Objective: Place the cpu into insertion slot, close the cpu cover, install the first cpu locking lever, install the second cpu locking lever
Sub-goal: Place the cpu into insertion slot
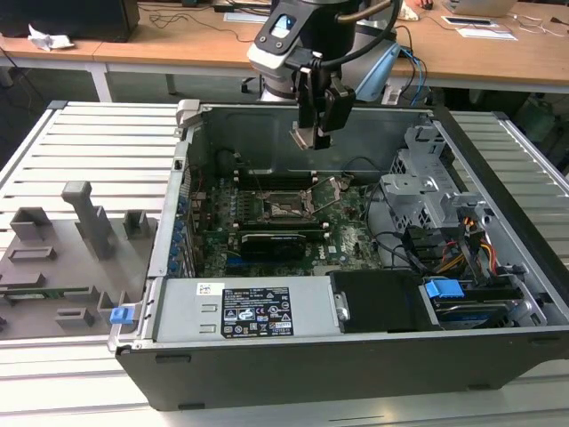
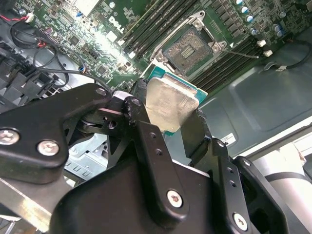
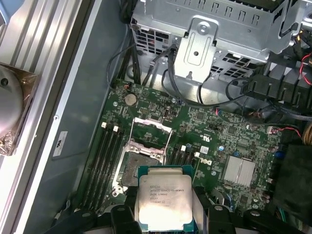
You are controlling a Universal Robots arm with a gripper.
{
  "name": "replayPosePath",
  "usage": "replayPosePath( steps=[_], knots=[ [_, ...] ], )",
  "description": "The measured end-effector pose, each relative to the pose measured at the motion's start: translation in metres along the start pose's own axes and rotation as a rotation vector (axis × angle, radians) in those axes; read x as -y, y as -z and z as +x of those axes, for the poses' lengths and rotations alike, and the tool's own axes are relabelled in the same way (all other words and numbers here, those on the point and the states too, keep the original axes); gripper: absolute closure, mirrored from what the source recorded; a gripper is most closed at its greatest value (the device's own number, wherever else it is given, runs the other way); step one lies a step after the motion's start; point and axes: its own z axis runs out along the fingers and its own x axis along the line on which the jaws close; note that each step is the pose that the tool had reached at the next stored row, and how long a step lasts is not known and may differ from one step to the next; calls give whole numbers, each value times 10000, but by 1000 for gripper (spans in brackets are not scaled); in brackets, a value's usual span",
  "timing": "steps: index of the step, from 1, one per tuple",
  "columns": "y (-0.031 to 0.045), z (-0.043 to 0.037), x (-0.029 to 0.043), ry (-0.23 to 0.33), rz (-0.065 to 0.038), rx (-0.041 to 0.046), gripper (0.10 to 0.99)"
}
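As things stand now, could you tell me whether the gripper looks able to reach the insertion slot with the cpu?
Probably yes. The gripper, shut on the cpu, hangs above the open computer case, and the insertion slot lies bare below it, with nothing lying across it.

Dull silvery metal cpu (image 3: 163,197), shiny metal-rimmed insertion slot (image 2: 187,46), bare sheet-metal drive cage (image 3: 243,24)

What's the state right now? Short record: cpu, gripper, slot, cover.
cpu: held in the air, metal face showing, not seated
gripper: shut on the cpu at two opposite edges
insertion slot: empty, dark centre exposed
cpu cover: swung open at the slot's edge
setting: open computer case, arm above it
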Motion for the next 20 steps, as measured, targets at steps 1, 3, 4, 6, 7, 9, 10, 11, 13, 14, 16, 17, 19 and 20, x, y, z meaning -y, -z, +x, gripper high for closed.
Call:
replayPosePath(
  steps=[1, 3, 4, 6, 7, 9, 10, 11, 13, 14, 16, 17, 19, 20],
  knots=[
    [-3, 0, 0, 0, 0, 0, 561],
    [-9, 0, 1, 0, 0, 0, 561],
    [-12, 0, 1, 0, 0, 0, 561],
    [-18, 0, 2, 0, 0, 1, 561],
    [-22, 0, 2, 0, 0, 0, 561],
    [-28, 0, 3, -1, 0, 1, 561],
    [-32, 0, 3, 0, 0, 0, 561],
    [-38, 0, 3, 0, 0, 0, 561],
    [-43, 0, 4, 0, 0, 1, 561],
    [-46, -1, 4, 0, 0, 1, 561],
    [-53, -1, 4, 0, 0, 1, 561],
    [-56, -1, 5, 0, 0, 0, 561],
    [-62, -1, 5, 0, 0, 1, 561],
    [-67, -1, 6, 0, 0, 0, 561]
  ],
)
